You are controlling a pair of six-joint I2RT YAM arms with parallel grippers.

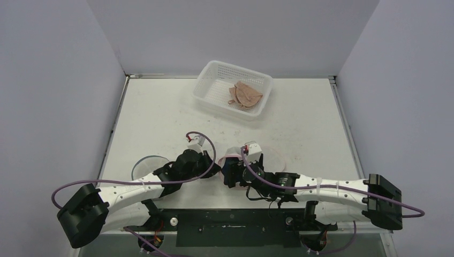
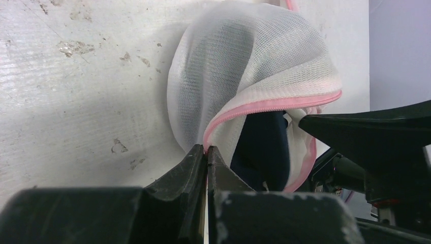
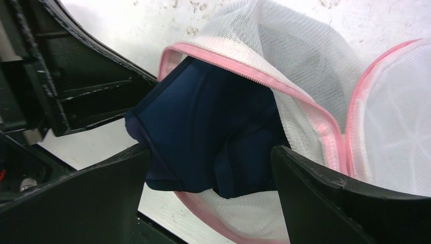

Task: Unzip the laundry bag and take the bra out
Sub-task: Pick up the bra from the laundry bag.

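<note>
- Two black-and-white robot arms reach in from the near edge of one scuffed white table (image 1: 160, 118), and their wrists meet near its middle.
- One thin grey ring (image 1: 140, 160) lies flat on the table, just left of the left arm's wrist. What it is cannot be told.
- The left gripper (image 2: 207, 150) is clenched. Its two black fingers are pressed together on the pink-trimmed edge of the one white mesh laundry bag (image 2: 244, 56), and the pink band runs straight down into the fingertips.
- The bag sits between the two grippers with its zipped edge parted. A flap of mesh arches up over the opening.
- One navy blue fabric bra (image 3: 203, 117) sits in that opening. It is partly under the mesh flap and partly spilling out over the lower pink edge toward the table.
- The right gripper (image 3: 209, 152) is released. Its two fingers stand wide apart, one on each side of the navy bra, and neither squeezes it.
- One round white mesh panel with a pink rim (image 3: 396, 127) lies just right of the opening. Whether it belongs to the same bag cannot be told.
- One white perforated plastic basket (image 1: 203, 91) stands at the far side of the table, well apart from the bag. It holds a small heap of tan fabric (image 1: 245, 95), and the number of pieces cannot be counted.
</note>
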